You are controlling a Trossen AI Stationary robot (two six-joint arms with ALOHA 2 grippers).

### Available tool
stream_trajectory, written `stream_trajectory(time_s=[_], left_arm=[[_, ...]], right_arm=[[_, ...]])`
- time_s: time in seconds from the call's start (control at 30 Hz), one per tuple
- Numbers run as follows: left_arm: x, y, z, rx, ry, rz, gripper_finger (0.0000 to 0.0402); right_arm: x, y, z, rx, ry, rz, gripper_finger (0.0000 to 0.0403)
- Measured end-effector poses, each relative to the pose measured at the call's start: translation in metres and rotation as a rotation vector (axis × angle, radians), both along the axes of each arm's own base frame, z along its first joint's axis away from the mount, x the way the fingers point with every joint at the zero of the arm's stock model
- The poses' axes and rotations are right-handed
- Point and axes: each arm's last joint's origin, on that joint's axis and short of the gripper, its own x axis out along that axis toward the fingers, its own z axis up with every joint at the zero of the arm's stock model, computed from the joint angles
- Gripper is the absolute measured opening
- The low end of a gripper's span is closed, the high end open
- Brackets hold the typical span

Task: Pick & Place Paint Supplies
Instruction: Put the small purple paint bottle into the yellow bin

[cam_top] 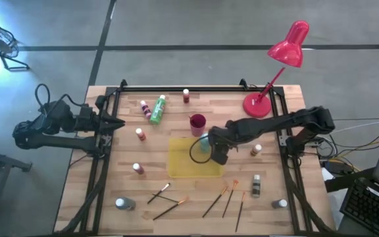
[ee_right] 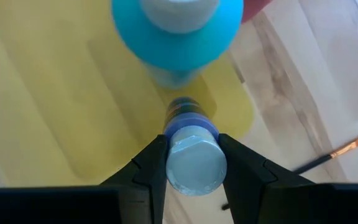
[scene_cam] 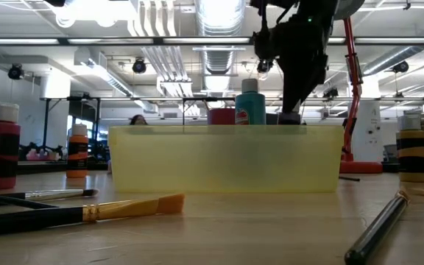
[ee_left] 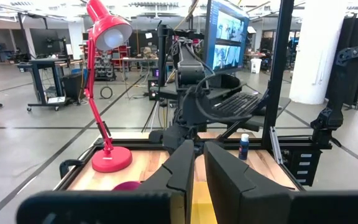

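My right gripper (cam_top: 212, 150) hangs over the yellow tray (cam_top: 183, 164), pointing steeply down and shut on a small paint bottle with a pale blue cap (ee_right: 193, 163). Just beyond it a light blue bottle (ee_right: 178, 31) stands upright on its base inside the tray (scene_cam: 250, 103). Other paint bottles, such as the green one (cam_top: 157, 108) lying on its side, and several dark brushes (cam_top: 170, 201) are spread over the wooden table. My left gripper (cam_top: 115, 123) waits shut at the table's left edge, holding nothing. My right gripper pinches the bottle's cap (ee_right: 193, 155) between its two fingers, one on each side. The fingers come from above, pointing steeply down. The bottle hangs upright below them, its blue body (ee_right: 182, 115) over the tray's floor; whether its base touches the tray I cannot tell.
A magenta cup (cam_top: 197, 122) stands just beyond the tray's far edge. A red desk lamp (cam_top: 281, 59) stands at the far right. Bottles (cam_top: 256, 185) and brushes (cam_top: 226, 197) lie between the tray and the near edge. A black frame (cam_top: 104, 171) rims the table.
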Motion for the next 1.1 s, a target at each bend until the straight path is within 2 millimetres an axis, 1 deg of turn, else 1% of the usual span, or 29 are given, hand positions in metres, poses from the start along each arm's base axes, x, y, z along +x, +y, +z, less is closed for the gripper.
stream_trajectory(time_s=[0.13, 0.47, 0.77, 1.1], left_arm=[[0.0, 0.0, 0.0, 0.0, 0.0, 0.0, 0.0046], [0.0, 0.0, 0.0, 0.0, 0.0, 0.0, 0.0046], [0.0, 0.0, 0.0, 0.0, 0.0, 0.0, 0.0046], [0.0, 0.0, 0.0, 0.0, 0.0, 0.0, 0.0046]], right_arm=[[0.003, -0.005, -0.005, -0.005, 0.01, -0.002, 0.0112], [0.005, -0.016, -0.007, -0.002, -0.009, -0.017, 0.0112], [0.005, -0.021, -0.01, 0.013, -0.003, -0.023, 0.0112], [0.004, -0.022, -0.012, 0.012, 0.001, -0.021, 0.0113]])
